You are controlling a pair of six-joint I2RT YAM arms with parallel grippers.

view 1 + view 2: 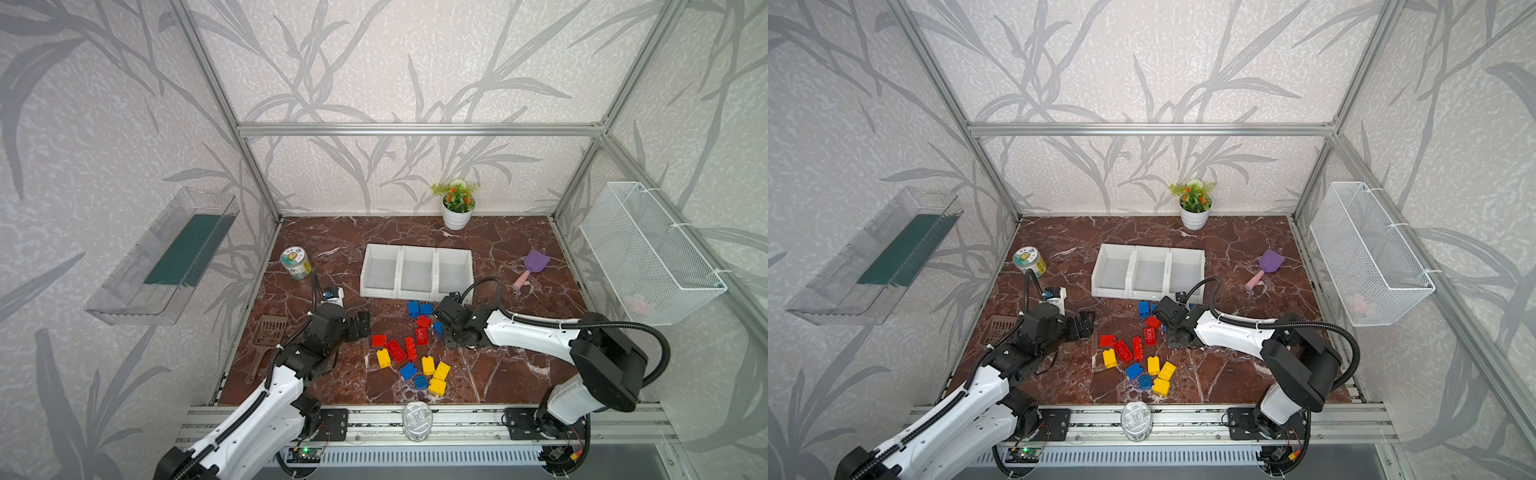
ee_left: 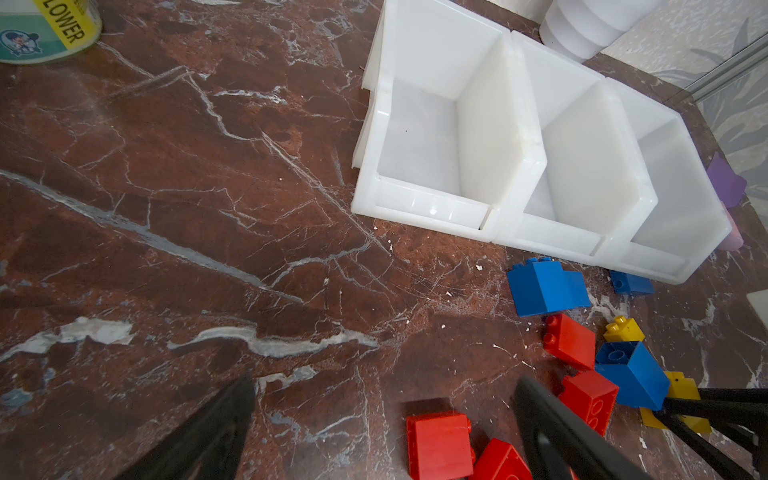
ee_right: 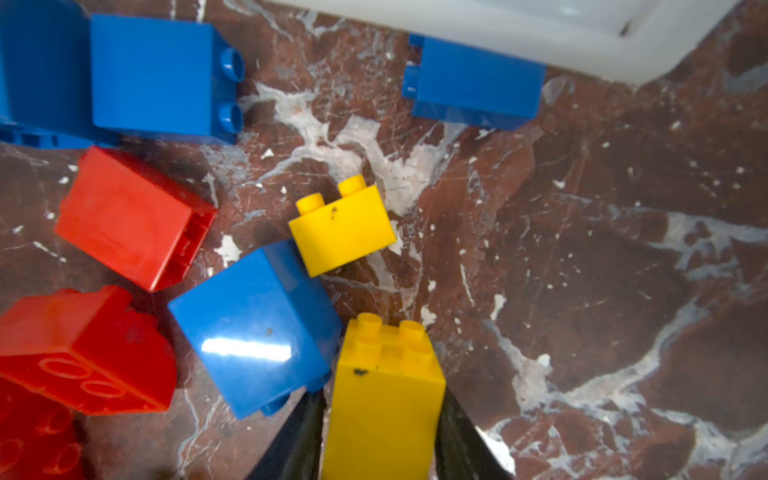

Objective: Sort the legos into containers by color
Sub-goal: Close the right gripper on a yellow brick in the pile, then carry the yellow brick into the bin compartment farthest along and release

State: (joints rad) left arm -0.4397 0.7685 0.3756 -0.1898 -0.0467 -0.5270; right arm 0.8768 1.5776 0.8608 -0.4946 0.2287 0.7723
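Note:
Red, blue and yellow legos (image 1: 411, 349) lie scattered on the marble table in front of the containers (image 1: 434, 270), a row of three white bins (image 2: 498, 124) with nothing in them. In the right wrist view my right gripper (image 3: 382, 401) is shut on an upright yellow brick (image 3: 388, 361), low over the table. A blue brick (image 3: 257, 328) leans against one finger, and a small yellow brick (image 3: 343, 226) lies just beyond. My left gripper (image 2: 384, 384) hangs open over bare table left of the pile (image 1: 359, 326), with a red brick (image 2: 440, 444) near one finger.
A labelled jar (image 1: 296, 262) stands at the left and a potted plant (image 1: 457, 203) at the back. A purple scoop (image 1: 534, 266) lies at the right, a brown slotted scoop (image 1: 270, 336) by the left edge. A metal can (image 1: 417, 420) rests on the front rail.

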